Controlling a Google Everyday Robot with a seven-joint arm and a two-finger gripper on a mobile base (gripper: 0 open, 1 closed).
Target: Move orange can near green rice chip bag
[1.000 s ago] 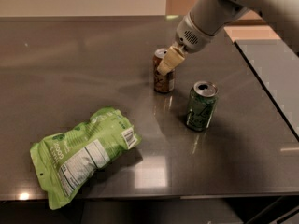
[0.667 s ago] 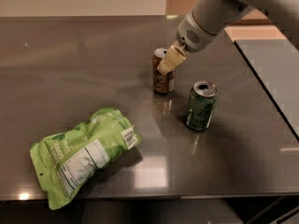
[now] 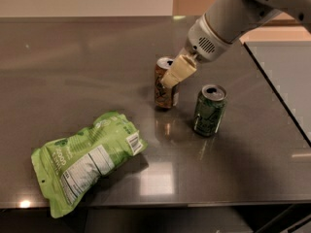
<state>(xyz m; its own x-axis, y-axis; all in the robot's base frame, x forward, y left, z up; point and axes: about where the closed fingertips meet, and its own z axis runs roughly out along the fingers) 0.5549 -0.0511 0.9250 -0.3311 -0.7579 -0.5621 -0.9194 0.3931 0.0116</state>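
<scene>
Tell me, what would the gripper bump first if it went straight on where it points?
The orange can. The gripper sits at its top, aimed down-left; it looks about touching, though depth is unclear.

Dark glossy table (image 3: 73, 81) carries orange can (image 3: 164, 98), green can (image 3: 209, 113) and green rice chip bag (image 3: 85, 161); end effector (image 3: 171, 77) at orange can.

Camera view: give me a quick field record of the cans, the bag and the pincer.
orange can: standing on the table, left of the green can, apart from it
pincer: at the orange can's top, reaching in from the upper right
green bag: lying flat at front left, label up, well apart from both cans
green can: standing, top opened
task status: orange can not yet near the green bag
</scene>
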